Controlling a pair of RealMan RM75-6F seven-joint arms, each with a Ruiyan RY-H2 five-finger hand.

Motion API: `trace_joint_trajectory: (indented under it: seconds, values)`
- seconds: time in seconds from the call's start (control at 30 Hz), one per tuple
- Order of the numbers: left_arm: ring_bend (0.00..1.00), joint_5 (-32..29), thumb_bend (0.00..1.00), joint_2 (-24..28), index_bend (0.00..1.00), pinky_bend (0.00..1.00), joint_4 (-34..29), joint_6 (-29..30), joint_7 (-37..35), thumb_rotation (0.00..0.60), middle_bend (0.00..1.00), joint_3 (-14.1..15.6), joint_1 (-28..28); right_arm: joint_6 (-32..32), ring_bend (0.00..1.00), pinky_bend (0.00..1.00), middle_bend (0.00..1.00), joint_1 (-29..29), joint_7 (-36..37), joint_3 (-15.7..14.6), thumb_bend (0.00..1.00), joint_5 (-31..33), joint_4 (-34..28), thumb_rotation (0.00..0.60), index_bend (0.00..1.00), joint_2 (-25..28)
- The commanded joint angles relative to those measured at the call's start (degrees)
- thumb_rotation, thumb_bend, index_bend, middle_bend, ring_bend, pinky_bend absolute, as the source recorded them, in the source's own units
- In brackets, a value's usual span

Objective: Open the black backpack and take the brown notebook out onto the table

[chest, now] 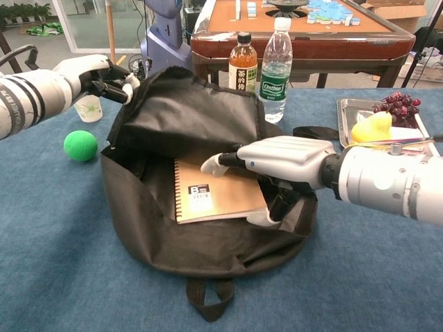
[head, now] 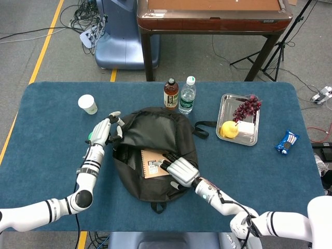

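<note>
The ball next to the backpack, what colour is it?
Green. The ball shows best in the chest view, on the table left of the black backpack.

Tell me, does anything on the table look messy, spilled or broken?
Nothing stands out. The black backpack lies open on purpose: the left hand holds its flap up, and the brown notebook sits flat inside, under the right hand. Both bottles stand upright, and the fruit stays in its tray.
</note>
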Motion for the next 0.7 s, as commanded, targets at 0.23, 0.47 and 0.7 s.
trace_joint_trajectory:
  seconds: [0.23, 0.47, 0.7]
  values:
    - [0.14, -0.34, 0.63, -0.06, 0.48, 0.10, -0.02, 0.03, -0.28, 0.600, 0.14, 0.05, -0.01, 0.65, 0.01, 0.05, 0.16, 2.11, -0.01, -0.09, 0.34, 1.57, 4.86, 0.600, 0.13, -4.61]
    - [0.14, -0.57, 0.63, 0.11, 0.48, 0.10, -0.14, 0.01, -0.46, 0.600, 0.14, 0.04, 0.00, 1.34, 0.02, 0.07, 0.16, 2.57, 0.39, -0.95, 0.34, 1.28, 7.27, 0.600, 0.13, -6.10]
    - [0.14, -0.60, 0.63, 0.15, 0.48, 0.10, -0.53, 0.07, -0.48, 0.600, 0.14, 0.25, 0.03, 2.91, 0.02, 0.07, 0.16, 3.20, -0.70, -1.19, 0.34, 0.76, 11.82, 0.600, 0.13, -9.21]
